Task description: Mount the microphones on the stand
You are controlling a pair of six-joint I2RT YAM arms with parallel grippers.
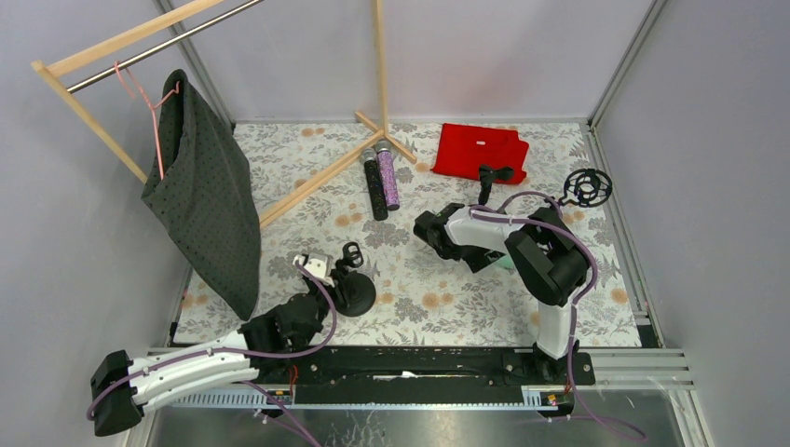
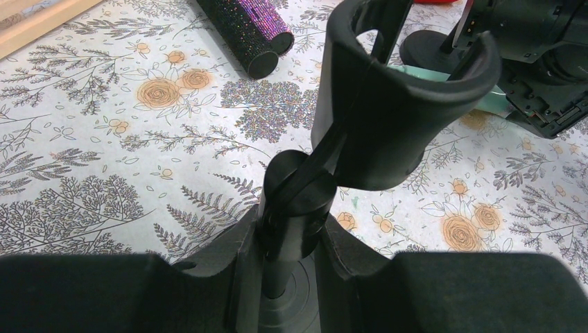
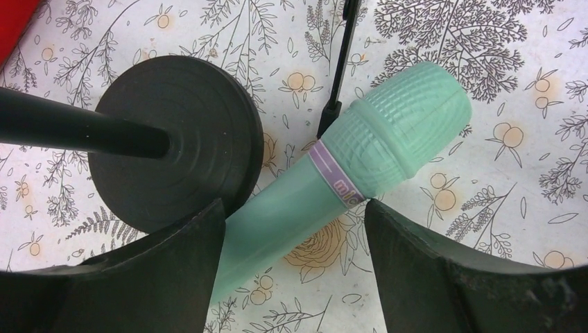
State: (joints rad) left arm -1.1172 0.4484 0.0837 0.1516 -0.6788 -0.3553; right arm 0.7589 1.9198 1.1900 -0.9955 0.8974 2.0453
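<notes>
Grey walls (image 1: 466, 56) (floral tablecloth (image 1: 419, 298))

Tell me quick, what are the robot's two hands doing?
Left gripper: closed, holding the black stand.
Right gripper: open, astride the mint-green microphone.

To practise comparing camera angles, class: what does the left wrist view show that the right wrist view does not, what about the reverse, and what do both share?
Only the left wrist view: the left gripper shut on the post of the clip stand, the purple microphone's end and a wooden rail. Only the right wrist view: the right gripper open either side of the mint-green microphone, showing its ribbed head and lilac band. Both: that microphone, the second stand's round base beside it, and the floral table cover.
</notes>
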